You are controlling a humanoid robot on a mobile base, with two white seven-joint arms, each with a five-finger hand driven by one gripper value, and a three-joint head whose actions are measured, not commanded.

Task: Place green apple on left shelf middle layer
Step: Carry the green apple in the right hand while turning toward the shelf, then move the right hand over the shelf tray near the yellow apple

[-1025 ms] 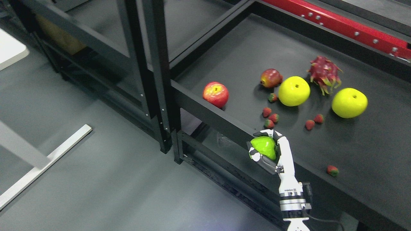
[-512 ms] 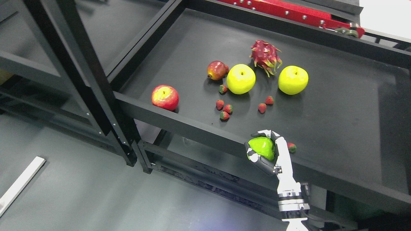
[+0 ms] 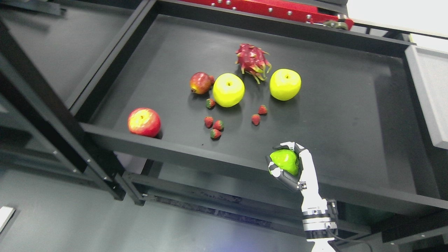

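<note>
The green apple (image 3: 285,161) sits in my right hand (image 3: 280,157), whose white and black fingers (image 3: 292,145) are curled around it. The arm rises from the bottom edge, right of the middle. Hand and apple hang over the front rim (image 3: 196,154) of a black shelf layer that carries other fruit. Part of the left shelf (image 3: 38,52) shows as a dark layer at the upper left, beyond a slanting black post (image 3: 52,115). The left arm is out of view.
On the black layer lie a red apple (image 3: 144,121), two yellow apples (image 3: 228,89) (image 3: 285,84), a dragon fruit (image 3: 252,60), a small red fruit (image 3: 200,83) and several strawberries (image 3: 214,126). A grey tray (image 3: 428,94) stands at the right edge.
The whole picture has shifted left, so the camera has turned right. My right hand keeps the green apple in the same spot of the picture. A strawberry beside the hand is now out of sight.
</note>
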